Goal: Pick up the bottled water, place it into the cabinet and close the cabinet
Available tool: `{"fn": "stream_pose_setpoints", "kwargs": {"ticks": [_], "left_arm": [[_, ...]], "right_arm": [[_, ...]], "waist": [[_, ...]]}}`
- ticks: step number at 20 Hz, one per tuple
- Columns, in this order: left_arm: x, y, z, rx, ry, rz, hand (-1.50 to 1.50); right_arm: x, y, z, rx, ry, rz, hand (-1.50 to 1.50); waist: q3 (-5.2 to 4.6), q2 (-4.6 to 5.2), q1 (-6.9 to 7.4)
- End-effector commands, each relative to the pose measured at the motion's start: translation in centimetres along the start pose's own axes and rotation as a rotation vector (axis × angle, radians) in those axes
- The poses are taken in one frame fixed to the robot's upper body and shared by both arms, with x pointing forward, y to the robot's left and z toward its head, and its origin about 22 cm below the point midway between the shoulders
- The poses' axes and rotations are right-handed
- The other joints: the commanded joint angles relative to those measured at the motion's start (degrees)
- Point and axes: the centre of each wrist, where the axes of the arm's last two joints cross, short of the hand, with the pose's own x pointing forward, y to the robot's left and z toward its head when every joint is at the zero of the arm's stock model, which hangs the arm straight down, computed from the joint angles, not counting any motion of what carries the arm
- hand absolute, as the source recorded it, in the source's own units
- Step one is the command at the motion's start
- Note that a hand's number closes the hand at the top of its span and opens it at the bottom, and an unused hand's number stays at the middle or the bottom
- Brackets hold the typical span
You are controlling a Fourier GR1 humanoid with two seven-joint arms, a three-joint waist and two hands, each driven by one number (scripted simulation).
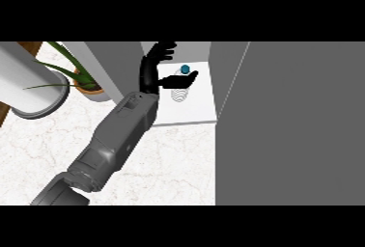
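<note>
We see the clear ribbed plastic water bottle with a blue cap (181, 87) standing on the white shelf floor of the open cabinet (196, 113), roughly in the middle of that shelf, its cap towards the back. The black hand (153, 72) on the one grey forearm (118, 140) in view is at the bottle: its thumb lies across the upper part of the bottle, just below the blue cap, while the fingers are bent, reaching up past the bottle's left side and curving over to the right behind the cap. We cannot tell whether the thumb actually touches the bottle or only passes over it. We take this for the left hand, since the arm comes in from the lower left; no other hand shows.

Right of the bottle, the large flat grey cabinet door (292, 125) stands open, edge on to the shelf. Left of the bottle, beyond the grey cabinet wall, a green-leaved plant in a terracotta pot (85, 79) sits on the white marble counter (171, 164). Further left of the bottle lies a big pale grey cylinder (28, 82) with a darker rim.
</note>
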Motion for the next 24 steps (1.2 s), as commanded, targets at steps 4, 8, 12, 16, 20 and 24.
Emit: {"fn": "stream_pose_setpoints", "kwargs": {"ticks": [4, 8, 12, 16, 20, 24], "left_arm": [[1.2, 0.1, -1.3, 0.02, 0.0, -0.049, -1.5], [2.6, 0.9, -2.6, 0.015, -0.008, -0.053, -1.5], [1.2, 0.1, -1.3, -0.047, -0.084, 0.014, -1.5], [3.1, -1.0, -1.7, -0.042, -0.17, 0.102, -1.5], [2.0, -0.7, -1.2, -0.096, -0.185, 0.15, -1.5], [2.6, -1.1, -1.0, -0.071, -0.186, 0.185, -1.5]], "right_arm": [[1.2, 0.2, -0.2, 0.042, -0.028, -0.003, -1.5], [1.4, 0.9, -0.6, 0.052, -0.036, 0.001, -1.5], [1.7, 1.6, -0.4, 0.036, -0.035, 0.008, -1.5], [1.1, 0.8, -1.0, 0.034, -0.032, 0.031, -1.5], [1.6, 1.4, -1.0, 0.029, -0.037, 0.033, -1.5], [2.5, 0.9, -1.2, 0.043, -0.034, 0.032, -1.5]], "waist": [[0.02, 0.2, -0.6], [0.0, 0.3, -0.69], [-0.04, 0.04, -0.41], [0.0, -0.07, 0.37], [0.0, -0.26, 0.44], [0.03, -0.76, 0.16]]}}
